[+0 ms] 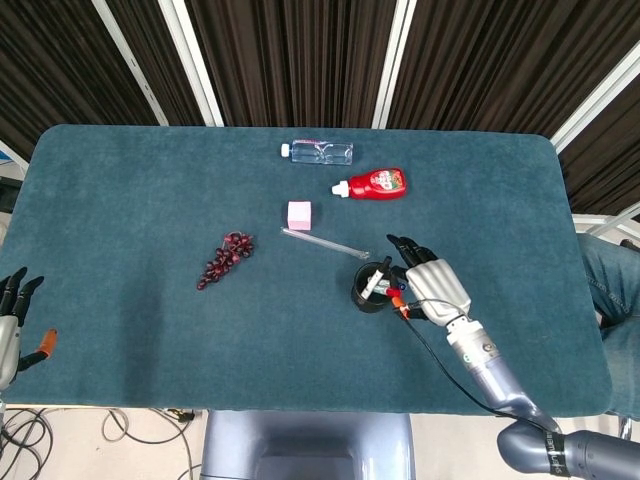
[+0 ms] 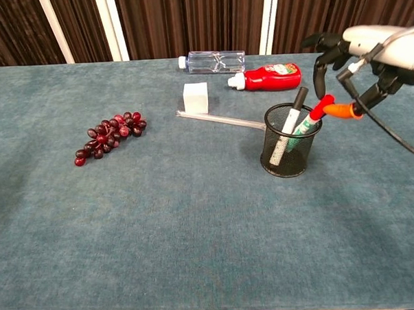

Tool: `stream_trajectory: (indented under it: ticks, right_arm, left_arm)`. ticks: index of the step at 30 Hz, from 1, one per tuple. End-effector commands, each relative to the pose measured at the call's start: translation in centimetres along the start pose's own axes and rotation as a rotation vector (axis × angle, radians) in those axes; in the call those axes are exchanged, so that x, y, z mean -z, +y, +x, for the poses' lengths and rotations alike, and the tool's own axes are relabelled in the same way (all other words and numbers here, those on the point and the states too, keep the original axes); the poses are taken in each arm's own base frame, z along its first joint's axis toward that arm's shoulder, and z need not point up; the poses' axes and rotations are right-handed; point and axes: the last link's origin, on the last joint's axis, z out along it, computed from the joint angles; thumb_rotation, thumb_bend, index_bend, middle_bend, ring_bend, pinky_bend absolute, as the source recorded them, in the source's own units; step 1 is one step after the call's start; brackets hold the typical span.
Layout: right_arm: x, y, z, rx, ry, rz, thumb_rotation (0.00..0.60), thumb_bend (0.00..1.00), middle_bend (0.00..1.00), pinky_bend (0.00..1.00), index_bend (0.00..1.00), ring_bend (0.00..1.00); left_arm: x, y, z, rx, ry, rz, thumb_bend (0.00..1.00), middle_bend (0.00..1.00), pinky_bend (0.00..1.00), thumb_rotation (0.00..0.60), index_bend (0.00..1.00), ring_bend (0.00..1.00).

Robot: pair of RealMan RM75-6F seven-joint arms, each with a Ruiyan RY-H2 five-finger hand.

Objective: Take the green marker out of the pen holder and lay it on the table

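Hovering just right of the mesh pen holder (image 2: 290,148), the right hand (image 2: 367,55) grasps the green marker (image 2: 303,126) still inside; left hand (image 1: 10,320) released.

Black wire-mesh pen holder (image 2: 290,150), matt cloth table (image 2: 196,224)

The right hand (image 1: 432,284) had a smooth pale silver-grey shell over its back, black fingers (image 2: 321,62) and an orange-tipped thumb (image 2: 341,111). A thin black cable (image 1: 432,348) ran from the hand along the forearm. The wrist (image 1: 463,336) was a white ring with small dark markings, joined to a tapering metallic grey forearm (image 1: 497,380) that ended in a dark band near the elbow. The left hand (image 1: 14,325) showed black fingers, a grey palm and an orange thumb tip (image 1: 46,344).
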Motion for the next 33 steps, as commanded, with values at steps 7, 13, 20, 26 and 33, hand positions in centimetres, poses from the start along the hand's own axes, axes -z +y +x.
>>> stream_trajectory:
  ticks: [7, 13, 20, 26, 33]
  right_arm:
    - [-0.4, 0.5, 4.8, -0.075, 0.074, -0.021, 0.6, 0.45, 0.0, 0.21, 0.61, 0.08]
    - [-0.4, 2.2, 9.6, -0.077, 0.183, -0.061, 0.6, 0.45, 0.0, 0.21, 0.61, 0.08]
    - [0.0, 4.1, 10.3, -0.044, 0.177, -0.121, 0.6, 0.45, 0.0, 0.21, 0.61, 0.08]
    - [0.8, 6.4, 9.3, -0.027, 0.15, -0.188, 0.6, 0.45, 0.0, 0.21, 0.61, 0.08]
    - [1.4, 8.4, 6.5, -0.048, 0.103, -0.231, 0.6, 0.45, 0.0, 0.21, 0.62, 0.08]
  left_arm:
    - [0.0, 0.0, 0.0, 0.008, -0.005, 0.005, 0.33, 0.0, 0.02, 0.6, 0.12, 0.0]
    - [0.0, 0.0, -0.1, 0.014, -0.008, 0.009, 0.33, 0.0, 0.02, 0.6, 0.12, 0.0]
    - [0.1, 0.0, 0.0, 0.015, -0.008, 0.012, 0.33, 0.0, 0.02, 0.6, 0.12, 0.0]
    - [0.1, 0.0, -0.1, 0.015, -0.011, 0.012, 0.33, 0.0, 0.02, 0.6, 0.12, 0.0]
    - [0.1, 0.1, -0.1, 0.014, -0.012, 0.011, 0.33, 0.0, 0.02, 0.6, 0.12, 0.0]
